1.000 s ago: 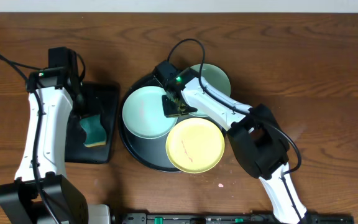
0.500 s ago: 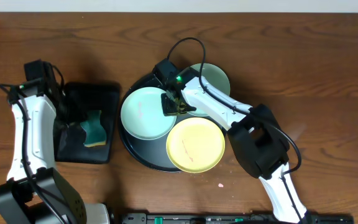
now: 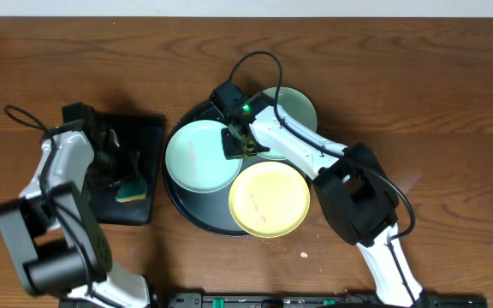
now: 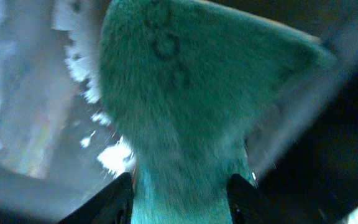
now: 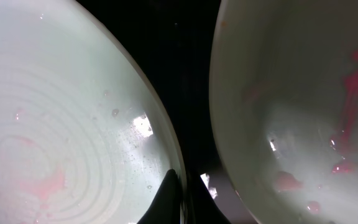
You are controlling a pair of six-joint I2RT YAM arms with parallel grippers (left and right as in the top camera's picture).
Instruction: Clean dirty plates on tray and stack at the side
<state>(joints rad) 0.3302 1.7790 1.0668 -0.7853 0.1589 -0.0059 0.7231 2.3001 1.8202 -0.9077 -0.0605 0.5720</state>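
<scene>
Left of the tray [image 3: 197,221], on the sponge tray [image 3: 150,135]: left end effector [image 4: 179,202] now down at the sponge [image 3: 132,183], swung round onto it and narrowed from wide open within the last second. In the wrist view, fingers pressed against both sides of the sponge: gripping it, or all but. Meaning for the task: wiping tool in hand at last. Likely next: lift it and carry it over to the tray.

On the tray, nothing shifted: left mint plate [image 3: 199,156] at the tray's left, yellow plate [image 3: 269,200] at its front right and overhanging the rim, back mint plate [image 3: 296,107] at its back right. Pink smears on both mint plates in the right wrist view. No plate cleaned yet, none stacked on the bench [image 3: 435,94] beside the tray.

Near the tray's centre: right end effector [image 3: 240,145] fully closed, tips set down between the two mint plates, pinching the left mint plate's rim. No movement there over the last second. Probably bracing that plate for the wipe.
</scene>
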